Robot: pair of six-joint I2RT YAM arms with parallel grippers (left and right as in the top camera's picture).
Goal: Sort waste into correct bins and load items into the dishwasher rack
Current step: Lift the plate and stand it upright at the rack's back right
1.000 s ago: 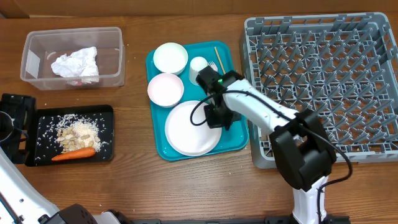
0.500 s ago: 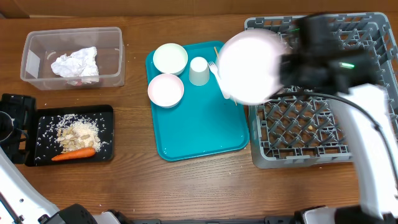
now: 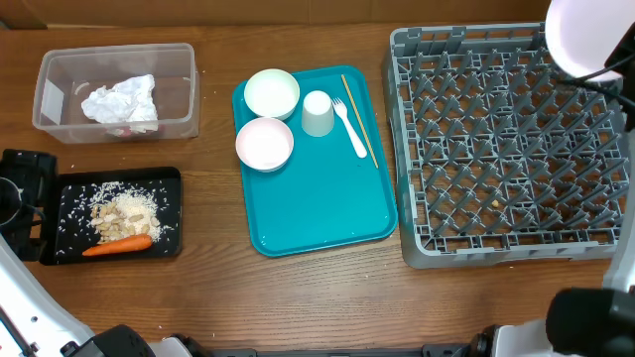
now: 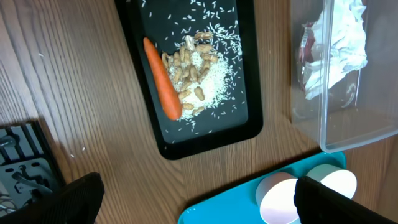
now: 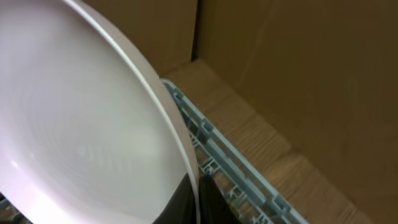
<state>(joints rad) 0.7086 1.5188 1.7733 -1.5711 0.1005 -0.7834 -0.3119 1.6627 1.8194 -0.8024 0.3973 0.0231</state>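
At the far left, the left fingers (image 4: 78, 196) are spread wide and hold nothing. The tub (image 3: 60, 109) holds the napkin (image 3: 121, 101). The black tray (image 3: 69, 188) holds scraps (image 3: 124, 211) and the carrot (image 3: 117, 245). A bowl (image 3: 271, 92), a second bowl (image 3: 264, 143), the cup (image 3: 317, 112) and the fork (image 3: 349, 129) sit on the teal tray (image 3: 327, 208). The right fingers (image 5: 181, 202) are clamped on the rim of the plate (image 3: 585, 35), above the far right corner of the rack (image 3: 496, 149).

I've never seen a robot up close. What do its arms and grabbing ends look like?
Each arm is made of smooth white tube-like segments linked by chunky black joints, as on the left arm and the right arm. A thin black cable runs loose near the right arm's wrist. The jaws are plain matt black blocks. No lettering shows.
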